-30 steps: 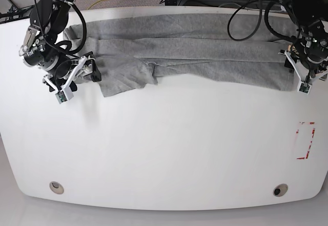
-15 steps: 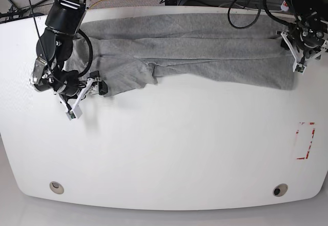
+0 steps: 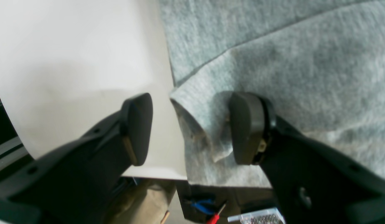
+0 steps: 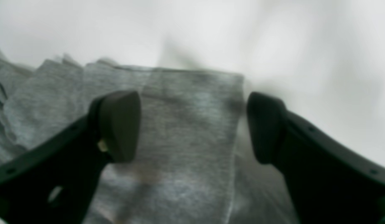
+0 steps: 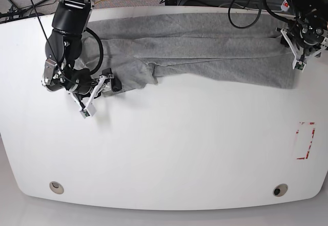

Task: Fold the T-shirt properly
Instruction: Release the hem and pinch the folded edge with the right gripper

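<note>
The grey T-shirt [image 5: 205, 46] lies in a long folded band along the table's far side, with a sleeve flap hanging toward the front at the left. In the base view my right gripper [image 5: 105, 85] sits at that flap's lower left corner. The right wrist view shows it open [image 4: 192, 127], its jaws straddling the flap [image 4: 186, 149]. My left gripper [image 5: 297, 52] is at the shirt's right end. It is open [image 3: 190, 129] across the fabric's edge [image 3: 288, 56], one finger [image 3: 245, 127] on the cloth and the other [image 3: 138, 127] over bare table.
The white table [image 5: 169, 149] carries a red tape rectangle [image 5: 306, 140] at the right and two round holes [image 5: 56, 187] [image 5: 280, 189] near the front edge. Cables [image 5: 246, 5] hang behind the far edge, close to the left arm.
My right gripper has swung right and reached the sleeve flap's corner, still open. My left gripper has moved toward the far edge, onto the shirt's right end.
</note>
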{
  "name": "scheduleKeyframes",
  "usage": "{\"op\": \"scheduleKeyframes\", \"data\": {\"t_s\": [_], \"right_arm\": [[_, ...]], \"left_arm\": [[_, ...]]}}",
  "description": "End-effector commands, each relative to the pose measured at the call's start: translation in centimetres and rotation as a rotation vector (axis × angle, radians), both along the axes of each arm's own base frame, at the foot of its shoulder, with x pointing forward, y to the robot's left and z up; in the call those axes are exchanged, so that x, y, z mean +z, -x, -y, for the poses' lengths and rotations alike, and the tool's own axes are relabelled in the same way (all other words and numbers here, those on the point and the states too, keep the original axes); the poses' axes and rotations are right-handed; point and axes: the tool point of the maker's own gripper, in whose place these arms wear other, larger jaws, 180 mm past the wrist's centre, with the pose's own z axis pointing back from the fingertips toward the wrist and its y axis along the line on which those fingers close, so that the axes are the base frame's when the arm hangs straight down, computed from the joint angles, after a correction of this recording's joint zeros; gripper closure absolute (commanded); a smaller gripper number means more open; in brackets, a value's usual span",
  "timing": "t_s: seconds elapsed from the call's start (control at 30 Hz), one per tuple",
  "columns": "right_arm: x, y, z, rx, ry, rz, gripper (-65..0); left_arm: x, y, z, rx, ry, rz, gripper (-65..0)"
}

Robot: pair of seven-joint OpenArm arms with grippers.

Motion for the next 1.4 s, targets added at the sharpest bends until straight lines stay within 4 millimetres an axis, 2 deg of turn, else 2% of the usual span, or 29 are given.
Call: {"op": "scheduleKeyframes", "data": {"t_s": [0.0, 0.2, 0.23, 0.27, 0.33, 0.47, 0.6, 0.87, 1.07, 1.23, 1.37], "right_arm": [[0.6, -0.5, 0.2, 0.0, 0.007, 0.014, -39.2], [0.8, -0.7, 0.0, 0.004, 0.0, 0.028, -5.1], [0.9, -0.8, 0.0, 0.002, -0.002, 0.036, -1.1], [1.2, -1.0, -0.1, -0.001, -0.008, 0.052, 0.0], [2.7, -1.6, -0.2, -0.001, -0.028, 0.104, 0.0], [5.3, -1.2, -0.5, 0.01, -0.055, 0.19, 0.0], [6.8, 1.0, 0.0, 0.032, -0.044, 0.224, 0.0], [7.8, 5.3, 2.6, -0.007, 0.003, 0.236, 0.0], [8.0, 8.5, 3.6, -0.009, -0.012, 0.211, 0.0], [7.5, 10.3, 4.4, -0.042, -0.026, 0.181, 0.0], [7.2, 10.7, 5.4, -0.071, -0.013, 0.168, 0.0]], "left_arm": [[1.0, -0.6, -0.6, -0.009, -0.025, 0.027, -36.7], [1.0, -0.6, -0.5, -0.009, -0.024, 0.027, -36.7], [1.0, -0.6, -0.5, -0.009, -0.024, 0.027, -36.7], [1.0, -0.6, -0.6, -0.008, -0.025, 0.027, -36.7], [1.0, -0.6, -0.5, -0.01, -0.026, 0.026, -36.7], [0.9, -0.6, -0.5, -0.011, -0.025, 0.024, -36.7], [0.8, -0.6, -0.5, -0.011, -0.022, 0.023, -36.7], [0.9, -0.5, -0.6, -0.012, -0.026, 0.021, -36.7], [0.9, -0.5, -0.6, -0.013, -0.028, 0.021, -36.7], [0.9, -0.6, -0.6, -0.014, -0.027, 0.02, -36.7], [0.9, -0.6, -0.6, -0.014, -0.027, 0.02, -36.7]]}}
